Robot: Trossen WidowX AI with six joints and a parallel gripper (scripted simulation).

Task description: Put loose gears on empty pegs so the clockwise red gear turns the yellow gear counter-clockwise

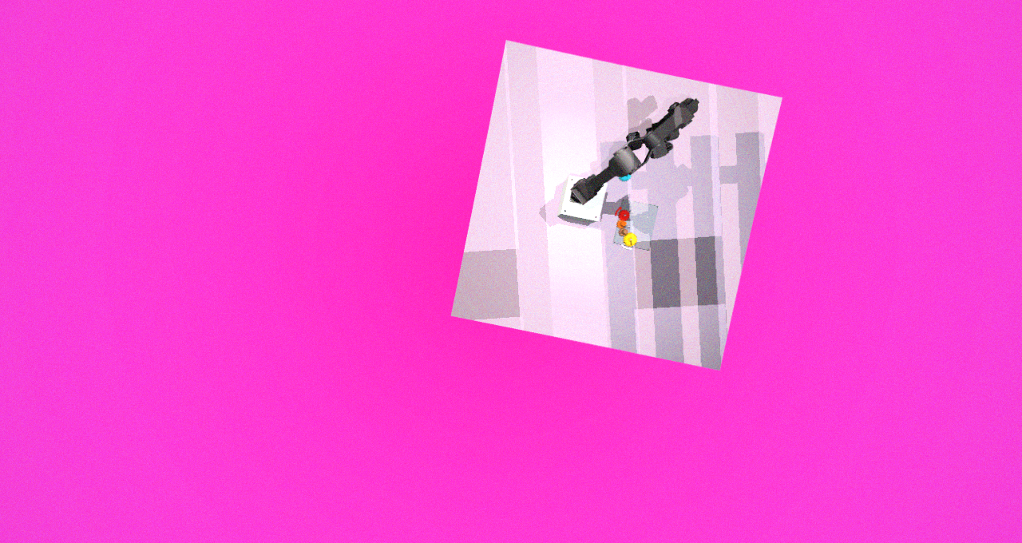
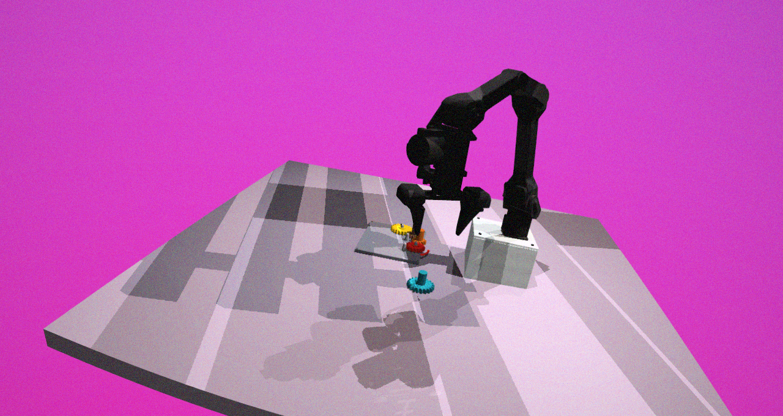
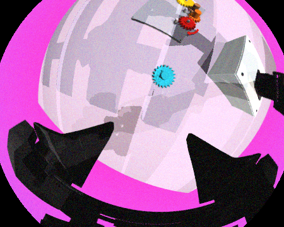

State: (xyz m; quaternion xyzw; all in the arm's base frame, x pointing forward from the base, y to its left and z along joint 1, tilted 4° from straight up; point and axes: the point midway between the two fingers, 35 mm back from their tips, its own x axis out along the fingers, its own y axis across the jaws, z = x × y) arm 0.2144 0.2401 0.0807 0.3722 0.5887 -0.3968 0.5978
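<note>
Wrist view: one wide-open pincer (image 3: 151, 131), one loose cyan gear (image 3: 163, 76), one red gear (image 3: 187, 23).

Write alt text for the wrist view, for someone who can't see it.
The open claw holds nothing; beyond it a cyan gear stands on the table. Farther off, red, orange, brown and yellow gears cluster at the grey board, with the arm's white base box at right.

A pale, shadow-striped table (image 1: 572, 283) (image 2: 547, 326) (image 3: 167, 126) bears my white base block (image 1: 591, 211) (image 2: 501, 260) (image 3: 227, 74) and a gear board.
The grey board (image 1: 645, 218) (image 2: 377, 243) (image 3: 154, 16) lies flat near the block; a cyan gear (image 1: 625, 178) (image 2: 420, 286) (image 3: 163, 76) with an upright stem rests directly on the tabletop, apart from both.
</note>
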